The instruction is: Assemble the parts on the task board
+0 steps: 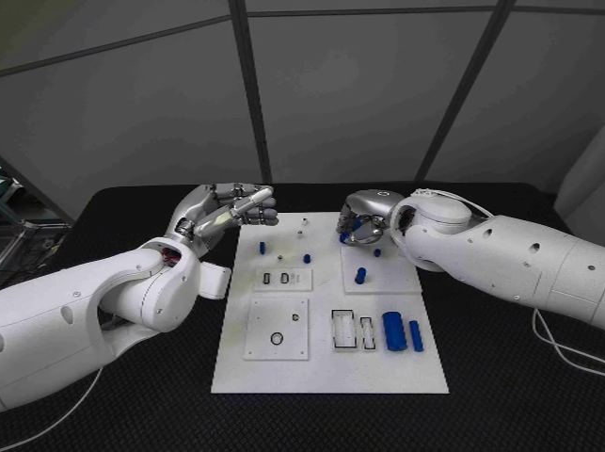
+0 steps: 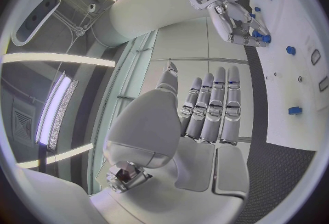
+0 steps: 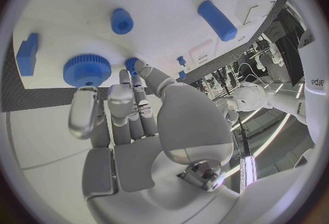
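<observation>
The white task board (image 1: pixel 329 372) lies in the middle of the black table. Blue parts on it include a thick cylinder (image 1: pixel 394 331), a slim one (image 1: pixel 416 335) and short pegs (image 1: pixel 360 276) (image 1: pixel 262 248). My right hand (image 1: pixel 363 224) hovers low over the board's far right part; its thumb and a finger pinch a small blue gear (image 3: pixel 131 63) beside a large blue gear (image 3: pixel 87 70) lying flat. A blue cylinder (image 3: pixel 217 20) and a blue ring piece (image 3: pixel 122 21) lie nearer to me. My left hand (image 1: pixel 228 212) is raised by the board's far left corner, fingers (image 2: pixel 209 106) straight, holding nothing.
A black ring (image 1: pixel 277 339) and several framed slots (image 1: pixel 283 278) sit on raised white plates of the board (image 2: pixel 301 98). A white cable (image 1: pixel 563 350) trails over the table at the right. A dark rack (image 1: pixel 15 247) stands off the table's left side.
</observation>
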